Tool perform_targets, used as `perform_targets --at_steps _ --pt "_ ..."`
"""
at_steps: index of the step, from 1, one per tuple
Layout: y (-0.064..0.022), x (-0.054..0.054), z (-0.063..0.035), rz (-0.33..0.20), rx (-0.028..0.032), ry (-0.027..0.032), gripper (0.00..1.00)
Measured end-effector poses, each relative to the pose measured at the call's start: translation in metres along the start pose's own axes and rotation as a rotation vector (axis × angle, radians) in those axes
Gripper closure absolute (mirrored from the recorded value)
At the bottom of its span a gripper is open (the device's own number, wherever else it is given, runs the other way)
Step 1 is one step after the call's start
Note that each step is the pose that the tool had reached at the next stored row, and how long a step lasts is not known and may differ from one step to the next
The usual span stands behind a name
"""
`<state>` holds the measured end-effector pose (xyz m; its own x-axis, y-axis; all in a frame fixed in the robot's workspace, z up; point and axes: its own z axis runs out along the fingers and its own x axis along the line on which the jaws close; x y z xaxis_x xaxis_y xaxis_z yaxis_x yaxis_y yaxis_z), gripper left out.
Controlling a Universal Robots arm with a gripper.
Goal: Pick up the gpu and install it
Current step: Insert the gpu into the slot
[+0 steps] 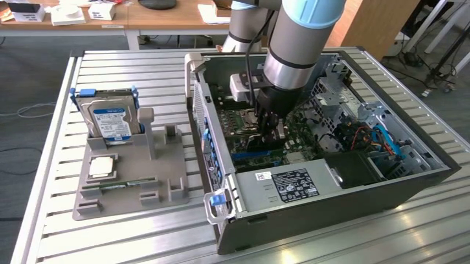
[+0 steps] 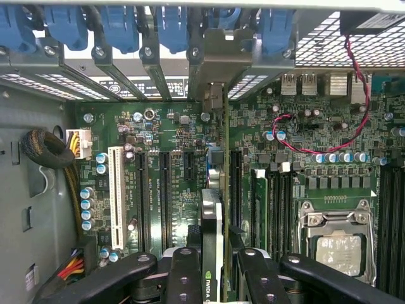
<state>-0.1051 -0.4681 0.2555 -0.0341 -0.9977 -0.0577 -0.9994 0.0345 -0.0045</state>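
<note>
The pincer (image 2: pixel 214 269) clenches the gpu (image 2: pixel 211 221) edge-on above the motherboard (image 2: pixel 158 126); it seems light, stiff, fragile, best gripped by its flat faces

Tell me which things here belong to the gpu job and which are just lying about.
Job: gpu, gripped in the jaws; motherboard; computer case.
Lying about: hard drive; RAM stick; processor chip; grey holder.

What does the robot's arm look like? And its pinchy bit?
The arm is a fat silvery-grey tube with a light blue cap and black ring. A black cable runs down it. The end effector is black, with bolt-dotted fingers.
</note>
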Motion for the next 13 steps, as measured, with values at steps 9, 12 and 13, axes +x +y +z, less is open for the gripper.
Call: perform_targets --at_steps 9,12,13 --pt "0.0000 0.0000 0.0013 0.000 0.0003 -0.0004 0.73" --pt "0.0000 0.0001 0.0016 0.000 0.0000 0.0002 0.73" --pt "0.0000 0.0001 0.0016 0.000 0.0000 0.0002 0.73"
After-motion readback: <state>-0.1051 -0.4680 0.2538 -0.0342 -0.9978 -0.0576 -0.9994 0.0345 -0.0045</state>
